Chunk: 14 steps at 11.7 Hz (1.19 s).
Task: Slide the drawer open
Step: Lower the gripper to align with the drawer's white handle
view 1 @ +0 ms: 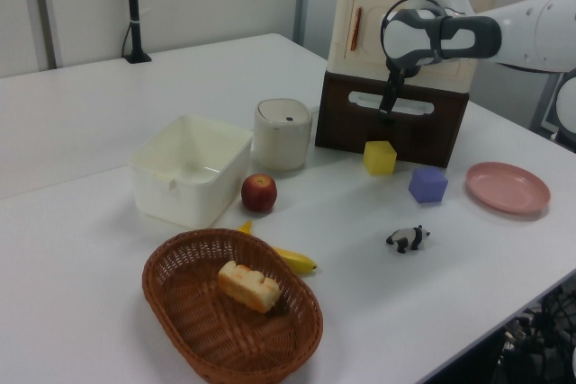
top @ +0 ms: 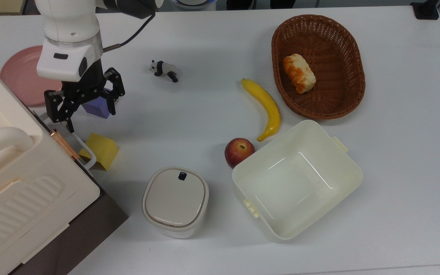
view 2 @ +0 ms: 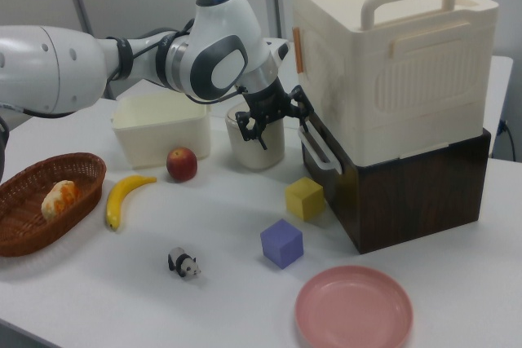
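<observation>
Drawer (view 2: 408, 193), dark brown, closed flush, at the bottom of the cabinet stack on the top view's left edge of the worktop (top: 212, 49), under a cream ribbed case (top: 17, 183). Its white loop handle (top: 84, 149) lies along the front panel, which faces the top view's upper right; the panel's long axis runs from upper left to lower right in the top view. Pincer (top: 84, 105), fingers apart, hangs at the upper end of the handle, one fingertip (top: 68, 125) at the loop. Just beside the handle sits a yellow block (top: 101, 149); a purple block (top: 97, 107) lies beneath the pincer, a pink plate (top: 17, 74) behind it. Rightward in the top view: a lidded round container (top: 175, 200), a panda figurine (top: 163, 70), an apple (top: 238, 151), a banana (top: 266, 107), a white tub (top: 300, 179), and a wicker basket (top: 353, 76) holding bread (top: 299, 73).
</observation>
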### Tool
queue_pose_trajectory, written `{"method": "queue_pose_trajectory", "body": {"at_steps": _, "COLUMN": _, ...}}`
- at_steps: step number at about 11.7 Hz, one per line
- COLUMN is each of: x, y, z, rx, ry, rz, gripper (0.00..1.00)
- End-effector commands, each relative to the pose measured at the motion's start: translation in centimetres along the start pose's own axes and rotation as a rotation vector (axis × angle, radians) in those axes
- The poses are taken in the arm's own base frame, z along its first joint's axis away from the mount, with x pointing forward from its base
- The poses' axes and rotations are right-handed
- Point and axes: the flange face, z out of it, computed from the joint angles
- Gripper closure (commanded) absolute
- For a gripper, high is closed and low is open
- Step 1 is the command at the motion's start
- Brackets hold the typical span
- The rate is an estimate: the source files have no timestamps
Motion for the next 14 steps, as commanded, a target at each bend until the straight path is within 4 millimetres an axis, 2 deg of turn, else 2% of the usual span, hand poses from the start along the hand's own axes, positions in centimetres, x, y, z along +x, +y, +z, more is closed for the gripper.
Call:
{"method": "queue_pose_trajectory", "body": {"at_steps": 1, "x": 0.1, "y": 0.6, "z": 0.9, "rx": -0.031, "ry": 0.016, "rz": -0.021, "gripper": 0.0}}
{"method": "queue_pose_trajectory", "body": {"at_steps": 6, "x": -0.1, "y": 0.9, "z": 2.2, "rx": -0.049, "ry": 0.025, "rz": -0.017, "gripper": 0.0}}
{"method": "queue_pose_trajectory", "body": {"at_steps": 11, "x": 0.0, "y": 0.8, "z": 2.5, "rx": -0.052, "ry": 0.013, "rz": -0.028, "gripper": 0.0}}
{"method": "queue_pose_trajectory", "body": {"at_steps": 14, "x": -0.1, "y": 0.6, "z": 3.7, "rx": -0.038, "ry": 0.004, "rz": -0.029, "gripper": 0.0}}
